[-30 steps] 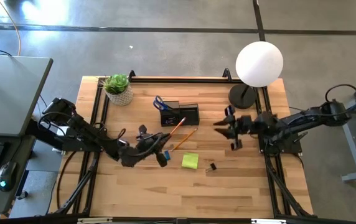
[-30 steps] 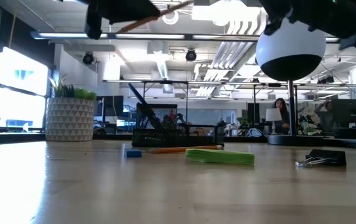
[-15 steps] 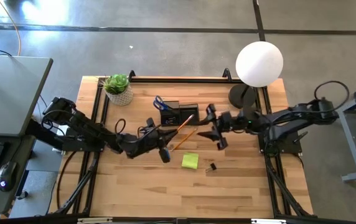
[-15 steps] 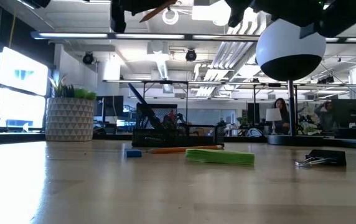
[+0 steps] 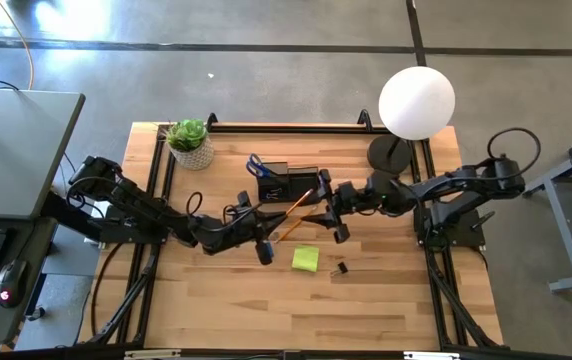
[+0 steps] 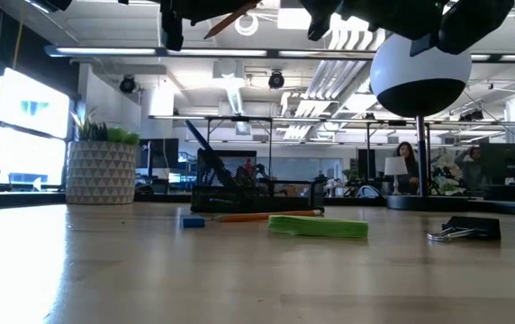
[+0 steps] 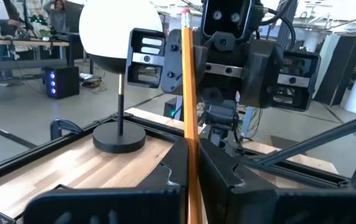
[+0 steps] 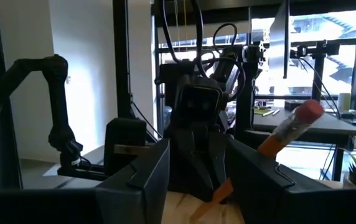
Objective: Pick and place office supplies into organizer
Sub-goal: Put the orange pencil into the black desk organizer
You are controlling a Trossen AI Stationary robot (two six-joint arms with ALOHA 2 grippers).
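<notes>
My left gripper point(image 5: 268, 226) hangs above the table in front of the black organizer point(image 5: 292, 184), shut on an orange pencil point(image 5: 293, 203). The pencil's pink eraser end point(image 8: 303, 114) points at my right gripper point(image 5: 320, 208). That gripper faces the left one, open, with its fingers beside the eraser end; no touch shows. A second pencil point(image 6: 266, 216), the yellow-green sticky pad point(image 5: 305, 258), a binder clip point(image 5: 340, 268) and a small blue piece point(image 6: 193, 221) lie flat on the table. Blue-handled scissors point(image 5: 255, 165) stand in the organizer. My left gripper pinches the orange pencil between its two fingers on the lower shaft point(image 7: 189, 146), away from the eraser. It comes from the table's left side. The pencil sticks out ahead of the fingers, slanting up, and is lifted clear of the table.
A potted plant point(image 5: 190, 143) stands at the far left corner. The lamp's black base point(image 5: 387, 155) and white globe point(image 5: 417, 102) are at the far right. Bare wood lies toward the near edge point(image 5: 296, 315).
My right gripper has swung from the table's right side toward the left, up to the pencil's eraser end, and stays open. My left gripper has carried the pencil a little to the right and up, still shut on it.
</notes>
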